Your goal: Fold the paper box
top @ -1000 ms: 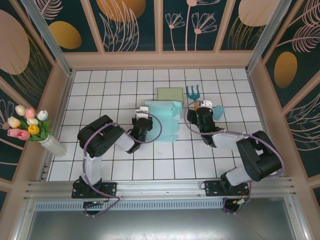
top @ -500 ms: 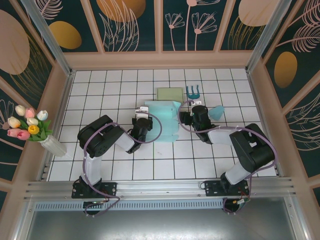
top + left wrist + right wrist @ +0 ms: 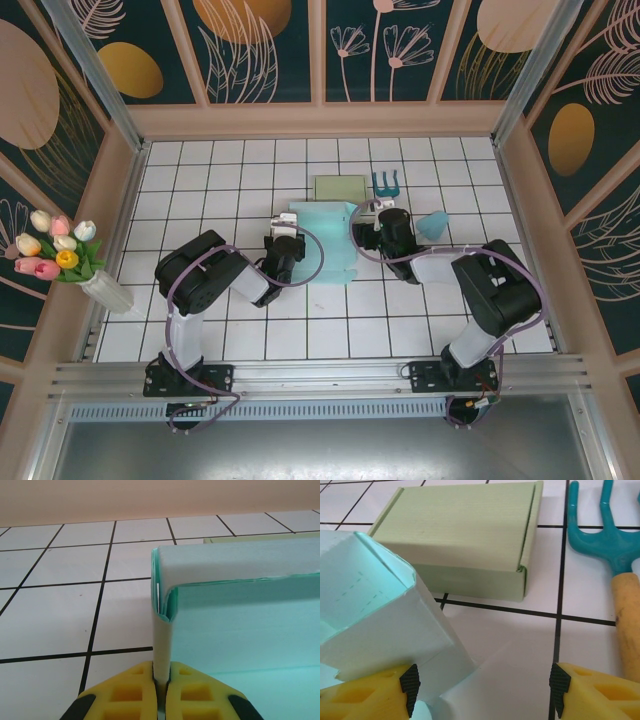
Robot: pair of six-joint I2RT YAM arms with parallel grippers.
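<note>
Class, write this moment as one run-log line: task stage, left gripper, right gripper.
stage: folding unfinished | left gripper: shut on pale teal paper box wall | right gripper: open beside box

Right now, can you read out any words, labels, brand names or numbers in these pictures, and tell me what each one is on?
None can be read.
The teal paper box bears only faint dashed fold lines, no letters.
The green box is plain on the faces that show.
The garden fork has no marking on its teal head or wooden handle.
The wall panels carry leaf and flower drawings, not writing.
</note>
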